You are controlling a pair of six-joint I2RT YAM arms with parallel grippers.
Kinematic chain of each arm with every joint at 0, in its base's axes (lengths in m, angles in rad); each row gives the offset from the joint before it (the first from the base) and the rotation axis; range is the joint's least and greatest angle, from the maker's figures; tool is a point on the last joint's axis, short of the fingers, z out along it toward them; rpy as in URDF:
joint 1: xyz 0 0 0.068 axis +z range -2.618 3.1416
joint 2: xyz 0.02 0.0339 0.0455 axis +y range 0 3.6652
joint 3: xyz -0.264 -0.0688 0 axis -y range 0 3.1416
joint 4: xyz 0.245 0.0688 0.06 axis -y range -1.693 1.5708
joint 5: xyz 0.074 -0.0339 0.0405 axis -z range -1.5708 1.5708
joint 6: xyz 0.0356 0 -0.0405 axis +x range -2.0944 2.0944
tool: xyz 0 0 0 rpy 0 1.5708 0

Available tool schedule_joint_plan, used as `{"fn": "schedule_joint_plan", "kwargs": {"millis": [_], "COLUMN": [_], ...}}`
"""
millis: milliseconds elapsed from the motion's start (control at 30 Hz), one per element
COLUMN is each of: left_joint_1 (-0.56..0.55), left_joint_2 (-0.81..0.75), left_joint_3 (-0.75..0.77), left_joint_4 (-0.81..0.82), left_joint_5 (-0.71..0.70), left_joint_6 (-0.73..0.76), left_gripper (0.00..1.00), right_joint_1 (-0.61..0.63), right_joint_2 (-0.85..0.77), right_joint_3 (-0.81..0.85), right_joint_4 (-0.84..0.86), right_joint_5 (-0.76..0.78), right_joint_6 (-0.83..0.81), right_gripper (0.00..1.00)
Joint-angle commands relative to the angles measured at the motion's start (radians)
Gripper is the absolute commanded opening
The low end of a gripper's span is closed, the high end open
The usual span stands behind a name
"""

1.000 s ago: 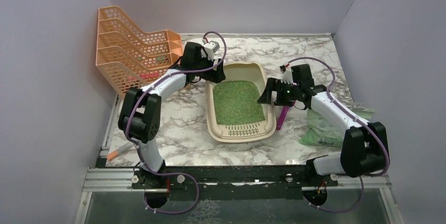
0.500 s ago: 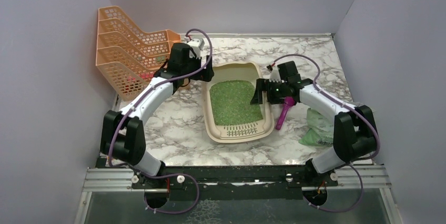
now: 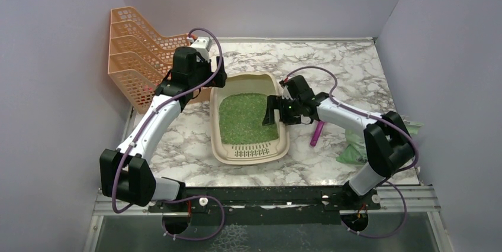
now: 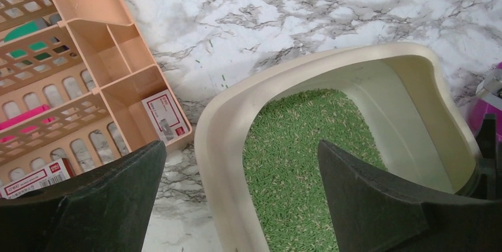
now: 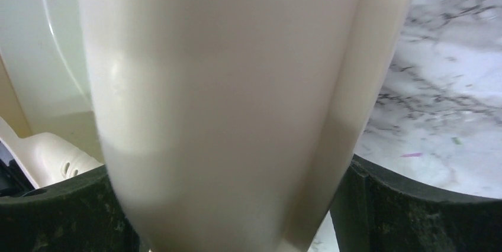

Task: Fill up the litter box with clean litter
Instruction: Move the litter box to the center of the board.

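Observation:
The beige litter box [image 3: 251,152] lies left of the table's middle, its slotted lip toward me, with green clean litter [image 3: 245,117] covering its floor. My left gripper [image 3: 213,83] is open and held above the box's far-left rim [image 4: 219,139]; in the left wrist view its jaws [image 4: 241,148] stand wide, one outside, one over the litter [image 4: 302,157], with gaps on both sides. My right gripper [image 3: 273,110] is open around the box's right wall [image 5: 225,86], which fills the space between its fingers [image 5: 414,210]. The green litter bag [image 3: 361,145] lies at the right edge.
An orange mesh file rack [image 3: 145,57] stands at the back left, close to the box's far-left corner; it also shows in the left wrist view [image 4: 89,33]. A magenta scoop [image 3: 317,133] lies on the marble right of the box.
The litter box has slid left across the table together with both grippers. The right gripper has left the scoop behind; the left arm has swung toward the rack.

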State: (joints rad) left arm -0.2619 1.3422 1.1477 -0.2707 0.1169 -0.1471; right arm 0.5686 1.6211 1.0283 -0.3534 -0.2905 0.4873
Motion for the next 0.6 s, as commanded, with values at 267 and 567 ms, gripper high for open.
{"fn": "schedule_joint_plan", "kwargs": {"millis": [267, 567], "left_joint_1": [0.002, 0.003], "left_joint_2": [-0.049, -0.065], "left_joint_3": [0.013, 0.000], "left_joint_4": [-0.045, -0.058], "left_joint_5": [0.082, -0.001], "left_joint_6": [0.006, -0.018], "left_gripper": [0.98, 0.98], "right_joint_1": [0.096, 0.095], "right_joint_2": [-0.046, -0.139], "right_joint_3": [-0.004, 0.096], "right_joint_4": [0.088, -0.122], "right_joint_5": [-0.051, 0.284], "right_joint_6": [0.145, 0.032], "right_gripper": [0.99, 1.00]}}
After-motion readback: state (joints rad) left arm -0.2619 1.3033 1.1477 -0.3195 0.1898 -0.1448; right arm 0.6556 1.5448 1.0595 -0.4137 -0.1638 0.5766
